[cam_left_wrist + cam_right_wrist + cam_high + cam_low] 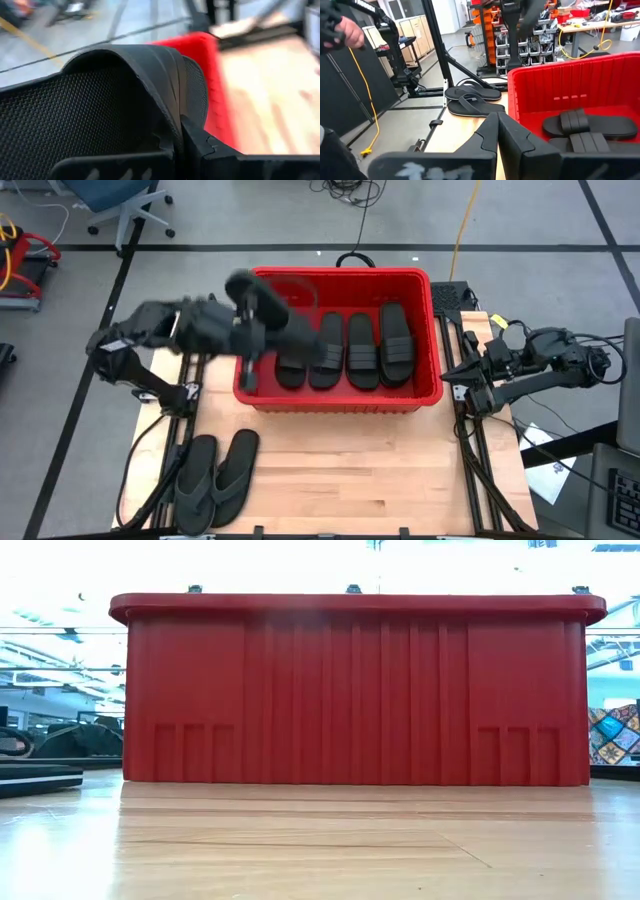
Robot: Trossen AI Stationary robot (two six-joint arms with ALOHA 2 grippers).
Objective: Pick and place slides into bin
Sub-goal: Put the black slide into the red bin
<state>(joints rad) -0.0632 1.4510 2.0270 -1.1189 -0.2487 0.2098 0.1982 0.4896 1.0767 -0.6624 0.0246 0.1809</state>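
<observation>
The left end effector [262,310] is clamping a black slide [100,100] and holding it up over the left end of the red bin [340,402], so this one looks ready to drop in. From the left wrist view the ribbed strap and textured sole are filling the frame, with the bin's red rim just beyond. Inside the bin, four slides [345,345] are already lying side by side. Out on the counter [350,480], two thong-style slides [215,478] are waiting near the front left corner, well apart from the bin. So I'm judging the job well past half: four in, one in the air, two left to fetch. The left arm is reaching in from its side, bent at the elbow, wrist out over the bin's rim. The right end effector [462,378] is parked just beside the bin's right wall, fingers together, holding nothing, arm folded back.
</observation>
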